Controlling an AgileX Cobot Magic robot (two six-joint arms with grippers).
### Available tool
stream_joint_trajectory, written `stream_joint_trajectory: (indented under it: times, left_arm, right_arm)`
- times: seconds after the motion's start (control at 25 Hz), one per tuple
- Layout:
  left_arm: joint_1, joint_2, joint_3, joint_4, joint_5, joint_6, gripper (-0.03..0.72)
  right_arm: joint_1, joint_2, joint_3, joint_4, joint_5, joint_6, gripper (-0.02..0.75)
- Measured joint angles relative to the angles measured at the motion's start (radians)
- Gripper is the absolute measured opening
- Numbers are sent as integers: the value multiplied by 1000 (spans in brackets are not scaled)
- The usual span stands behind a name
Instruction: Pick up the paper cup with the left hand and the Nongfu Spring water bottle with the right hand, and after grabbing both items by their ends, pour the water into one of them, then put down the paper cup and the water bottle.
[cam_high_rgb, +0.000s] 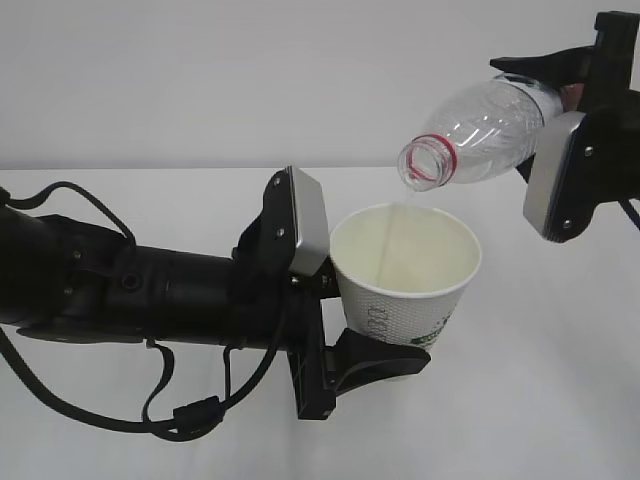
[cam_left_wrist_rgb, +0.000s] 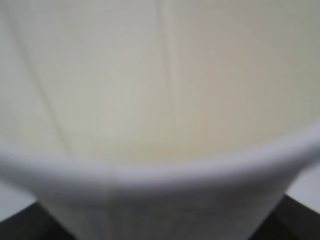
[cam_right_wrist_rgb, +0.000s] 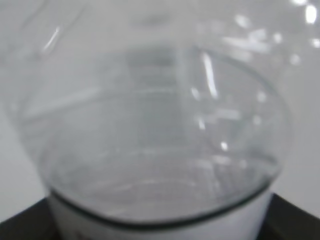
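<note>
Pouring: right tool (cam_high_rgb: 560, 150) pinching bottle (cam_high_rgb: 480, 130), base hidden | left tool (cam_high_rgb: 345, 300) pinching cup (cam_high_rgb: 405, 265)

Tilted Nongfu Spring water bottle (cam_high_rgb: 487, 130) (uncapped) pours water (cam_high_rgb: 385, 245) into the paper cup (cam_high_rgb: 405, 275).

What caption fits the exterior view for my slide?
Right claw tips the uncapped water bottle, a thin stream of water falling into the paper cup held by the left claw.

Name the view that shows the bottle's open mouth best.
The exterior view: the Nongfu Spring water bottle tilts down, its red-ringed mouth above the paper cup. The right wrist view shows only its blurred clear body; the left wrist view shows none of it.
</note>
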Motion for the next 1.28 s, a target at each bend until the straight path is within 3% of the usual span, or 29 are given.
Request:
stream_joint_trajectory:
  times: [1.28]
  left_arm:
    - [0,0,0,0,0,0,537]
  right_arm:
    - [0,0,0,0,-1,-20,479]
